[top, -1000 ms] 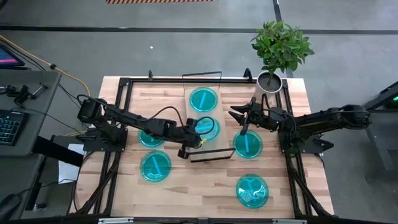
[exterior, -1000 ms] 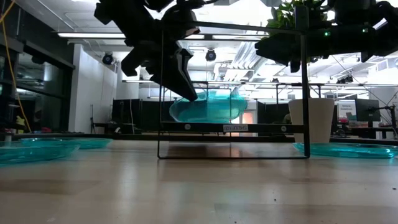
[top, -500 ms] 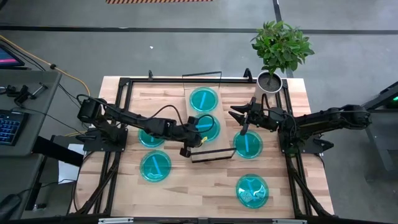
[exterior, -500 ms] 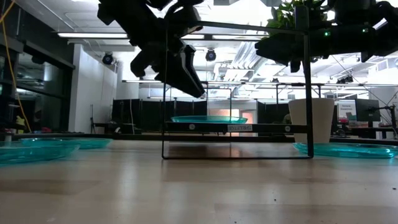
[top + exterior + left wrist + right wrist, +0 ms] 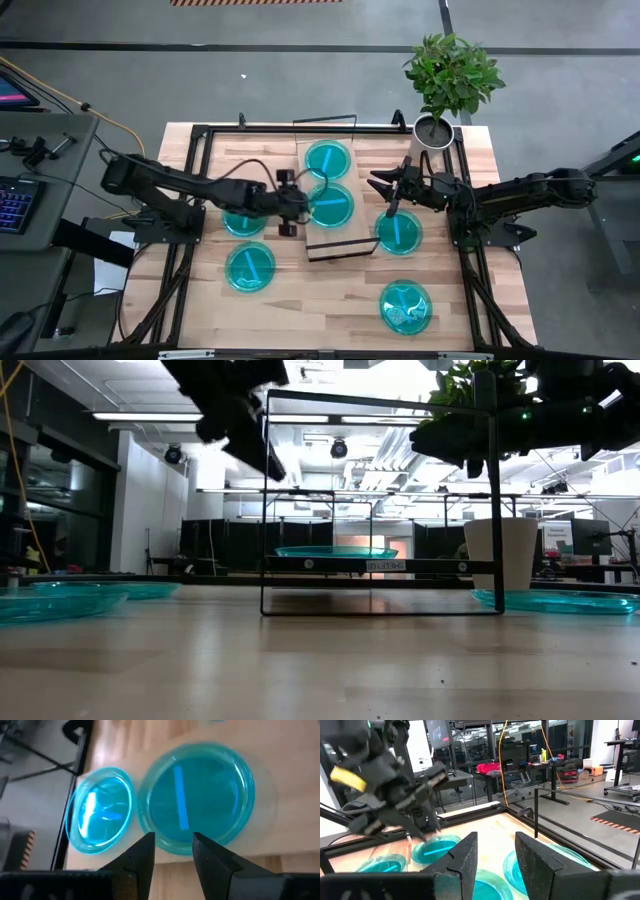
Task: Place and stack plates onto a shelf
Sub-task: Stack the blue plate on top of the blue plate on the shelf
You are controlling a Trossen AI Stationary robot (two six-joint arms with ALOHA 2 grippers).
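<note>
Two cyan plates lie flat on the shelf (image 5: 340,240): one at its middle (image 5: 331,205) and one toward its far end (image 5: 327,159). The low view shows the middle plate (image 5: 335,551) level on the board. My left gripper (image 5: 298,207) hangs open just left of the middle plate (image 5: 197,795), raised above the board and touching nothing. My right gripper (image 5: 390,195) waits open to the right of the shelf, above another plate (image 5: 400,232) that lies on the table.
More plates lie on the tabletop: two at the left (image 5: 243,222) (image 5: 250,267) and one near the front right (image 5: 405,307). A potted plant (image 5: 450,75) stands at the far right corner. Black frame rails (image 5: 190,200) run along the table's sides.
My left gripper has opened and let go of the middle plate. The plate was tilted in the hold and now lies flat on the shelf. The gripper has then drawn back toward the table's left edge and risen.
</note>
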